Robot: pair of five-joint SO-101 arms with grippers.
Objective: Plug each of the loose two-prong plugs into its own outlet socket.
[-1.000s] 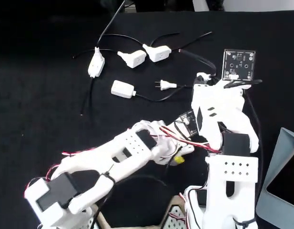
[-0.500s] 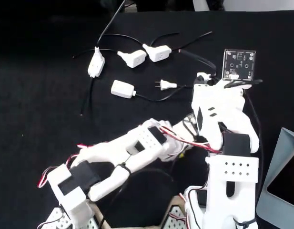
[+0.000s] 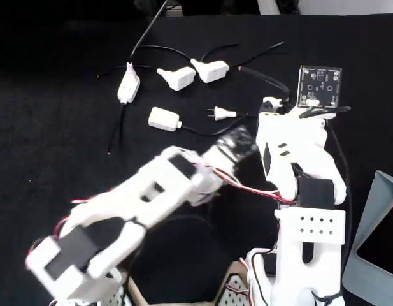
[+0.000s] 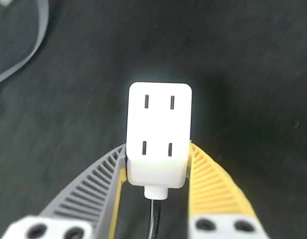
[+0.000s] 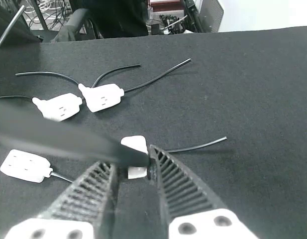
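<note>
My left gripper [image 4: 157, 149] is clamped on a white outlet socket [image 4: 159, 124] over the table's [image 3: 56, 159] middle. The two-prong plug [image 3: 221, 114] lies just beyond it, at my right gripper [image 5: 132, 159], whose grip I cannot tell.

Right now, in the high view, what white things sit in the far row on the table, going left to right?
slim white cord connector → left outlet socket → right outlet socket
</note>
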